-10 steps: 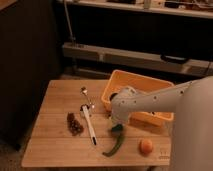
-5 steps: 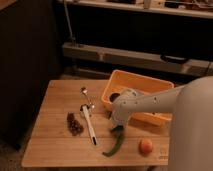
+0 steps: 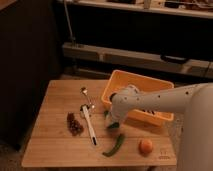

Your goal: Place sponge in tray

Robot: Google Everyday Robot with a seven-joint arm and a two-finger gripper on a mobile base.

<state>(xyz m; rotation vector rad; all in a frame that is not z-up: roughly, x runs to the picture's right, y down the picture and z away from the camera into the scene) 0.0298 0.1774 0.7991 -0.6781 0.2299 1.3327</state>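
Note:
The tray (image 3: 114, 93) is a large orange-yellow bin at the back right of the wooden table. My white arm reaches in from the right across the tray's front wall. My gripper (image 3: 112, 119) points down just in front of the tray's left front corner. The sponge (image 3: 114, 125), a small dark teal-green block, sits right at the gripper's tip, low over the table and outside the tray. The gripper hides part of it. The sponge is held.
A long curved green pod (image 3: 114, 145) and an orange fruit (image 3: 145, 145) lie near the table's front edge. A white-handled utensil (image 3: 89, 125), a spoon (image 3: 85, 92) and a bunch of dark grapes (image 3: 74, 123) lie to the left. Dark shelving stands behind the table.
The arm's wrist has shifted slightly in front of the tray. The sponge stays at the gripper's tip. Nothing else has moved.

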